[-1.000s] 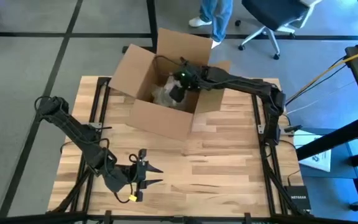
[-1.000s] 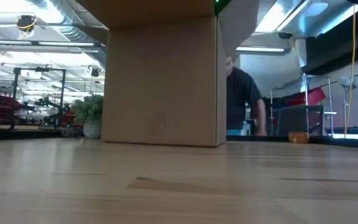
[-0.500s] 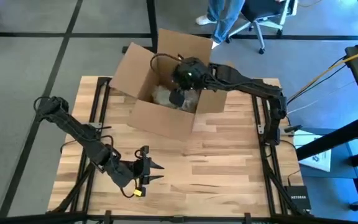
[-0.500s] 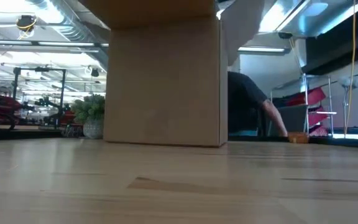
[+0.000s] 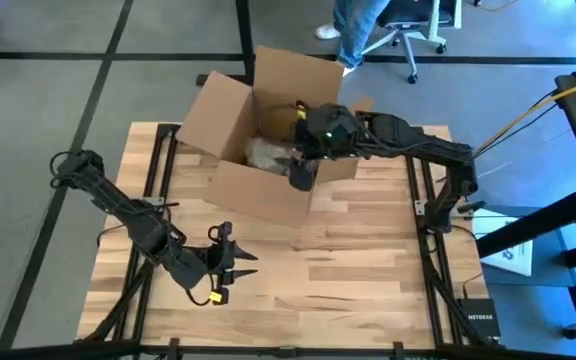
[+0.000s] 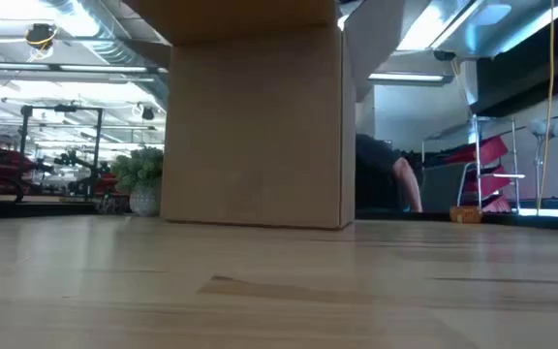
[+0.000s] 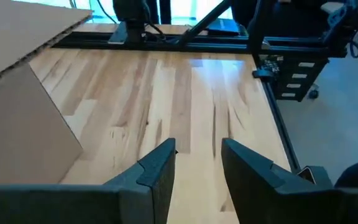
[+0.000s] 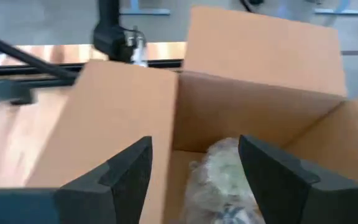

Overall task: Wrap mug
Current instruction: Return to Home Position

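An open cardboard box (image 5: 253, 150) stands on the far left-middle of the wooden table and fills the middle of the low view (image 6: 255, 126). Inside it a bundle of clear wrap, the wrapped mug (image 5: 266, 152) (image 8: 225, 177), lies on the box floor. My right gripper (image 5: 302, 174) (image 8: 194, 149) hangs open above the box's near right wall, touching nothing. My left gripper (image 5: 232, 262) (image 7: 197, 155) stands open above bare table near the front left, with nothing between its fingers.
The box's flaps (image 5: 293, 70) stand up at its far side. Beyond the far edge are a person's legs (image 5: 353, 25) and an office chair (image 5: 418, 30). Bare table (image 5: 368, 260) spreads across the near right.
My right gripper has drawn back out of the box, toward the table's near right, and now hangs over the box's near right wall. The wrapped mug stays on the box floor. My left gripper has shifted a little toward the far edge.
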`<state>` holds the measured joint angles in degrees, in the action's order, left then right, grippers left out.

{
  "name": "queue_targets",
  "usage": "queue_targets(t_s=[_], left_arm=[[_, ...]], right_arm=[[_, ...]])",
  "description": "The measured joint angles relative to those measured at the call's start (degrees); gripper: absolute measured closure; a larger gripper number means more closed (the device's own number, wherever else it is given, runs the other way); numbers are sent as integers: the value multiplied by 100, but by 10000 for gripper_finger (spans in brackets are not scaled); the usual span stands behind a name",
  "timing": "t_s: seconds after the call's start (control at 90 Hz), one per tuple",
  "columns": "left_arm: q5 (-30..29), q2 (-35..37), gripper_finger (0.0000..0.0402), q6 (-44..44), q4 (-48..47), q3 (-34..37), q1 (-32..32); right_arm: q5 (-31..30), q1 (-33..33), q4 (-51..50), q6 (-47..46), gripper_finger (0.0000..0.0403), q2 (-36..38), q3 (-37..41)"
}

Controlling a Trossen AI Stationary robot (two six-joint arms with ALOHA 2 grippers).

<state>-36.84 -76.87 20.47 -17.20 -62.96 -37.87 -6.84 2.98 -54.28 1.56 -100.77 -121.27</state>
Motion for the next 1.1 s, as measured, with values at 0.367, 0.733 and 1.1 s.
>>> queue_targets(t_s=[0.367,0.733,1.1], left_arm=[[-347,298,286,520,-1070,27,-166],[-227,1488,358,811,-422,1440,-181],[324,2854,400,889,140,2782,-172]], right_arm=[[-5,-1022,-464,-307,178,278,505],[-107,-1670,2209,-1017,224,2052,4396],[635,-1712,5029,-1386,347,4051,7710]])
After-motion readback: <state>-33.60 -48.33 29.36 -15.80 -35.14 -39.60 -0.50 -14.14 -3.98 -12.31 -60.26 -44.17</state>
